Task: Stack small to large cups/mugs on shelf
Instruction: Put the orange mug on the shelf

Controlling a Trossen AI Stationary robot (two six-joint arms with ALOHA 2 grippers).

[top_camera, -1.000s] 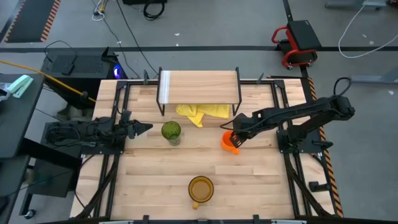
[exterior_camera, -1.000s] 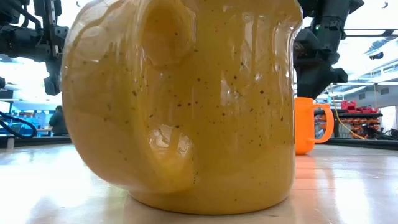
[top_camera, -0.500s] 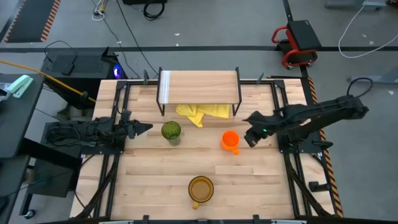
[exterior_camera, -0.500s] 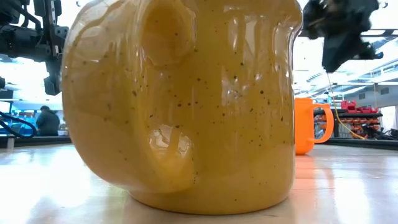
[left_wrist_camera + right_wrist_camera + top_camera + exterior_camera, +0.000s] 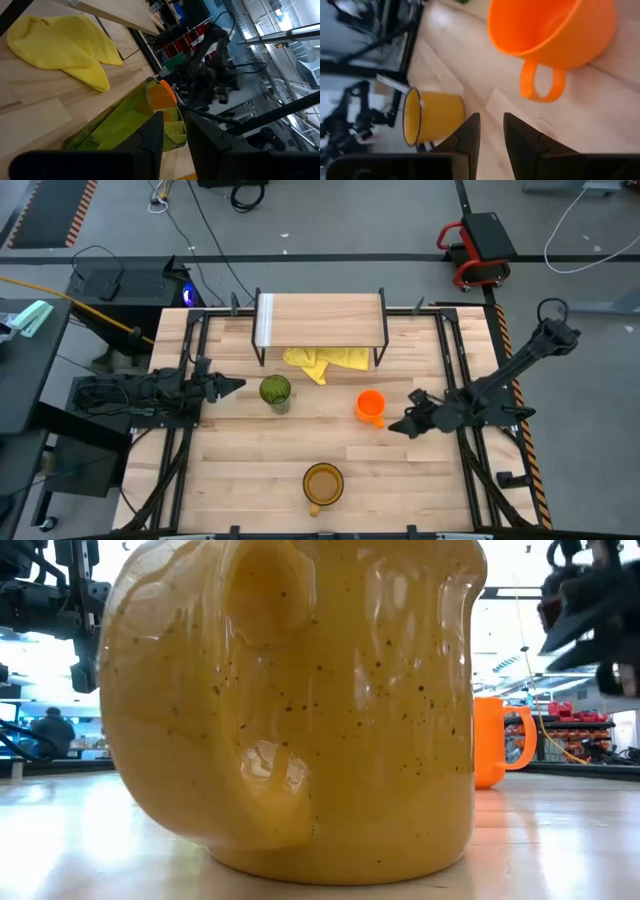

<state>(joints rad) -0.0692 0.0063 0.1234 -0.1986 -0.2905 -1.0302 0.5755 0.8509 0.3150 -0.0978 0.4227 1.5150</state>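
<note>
Three cups are sitting on your slatted table (image 5: 240, 480): amber-yellow mug (image 5: 323, 484) by the near edge, orange mug (image 5: 369, 405) and green tumbler (image 5: 276, 392) mid-table. Right gripper (image 5: 393, 427) is hovering beside the orange one, left gripper (image 5: 238, 386) beside the tumbler, both slightly parted, empty. Yellow cloth (image 5: 325, 361) is lying under the shelf (image 5: 320, 319) at the far edge.

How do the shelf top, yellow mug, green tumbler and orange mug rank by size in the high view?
Largest to smallest as seen from above:
1. shelf top board, by far.
2. amber-yellow mug, widest rim.
3. green tumbler and orange mug: rims look nearly alike, so I won't rank them; height can't be judged from overhead.
</note>
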